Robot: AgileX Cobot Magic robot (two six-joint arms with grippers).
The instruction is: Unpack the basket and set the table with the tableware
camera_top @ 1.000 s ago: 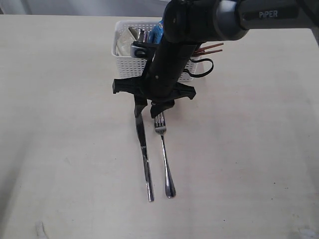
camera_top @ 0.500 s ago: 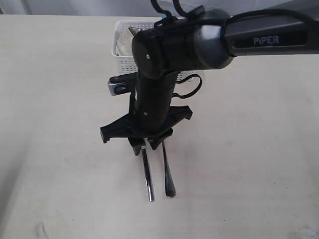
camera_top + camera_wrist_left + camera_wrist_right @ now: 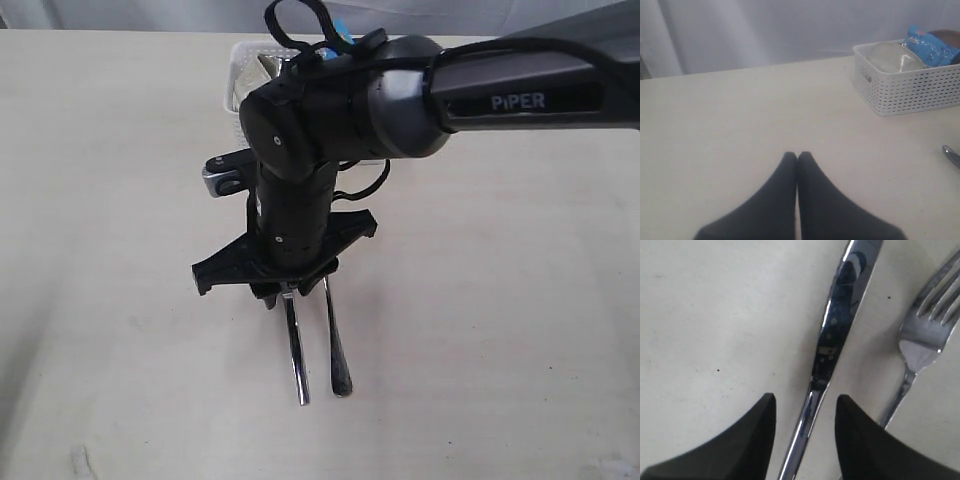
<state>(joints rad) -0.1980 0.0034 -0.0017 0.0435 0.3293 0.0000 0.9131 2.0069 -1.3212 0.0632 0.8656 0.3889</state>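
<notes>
Knife (image 3: 840,315) and fork (image 3: 920,340) are being seen flat on the bench (image 3: 120,250), side by side and near each other but not touching, with their handle ends pointing away from the basket (image 3: 236,80). The knife is being straddled from above by the right hand (image 3: 805,400), which is being held low over it at a middling width. One finger is being shown on each side of the handle, bare bench is visible in both gaps, and nothing is being gripped. The fork is lying just outside one finger. The left hand (image 3: 797,156) is being pressed together, fingertips touching, empty, over bare bench apart from the basket. A pale bowl (image 3: 892,57) and a blue snack packet (image 3: 930,47) are being carried in the basket.
</notes>
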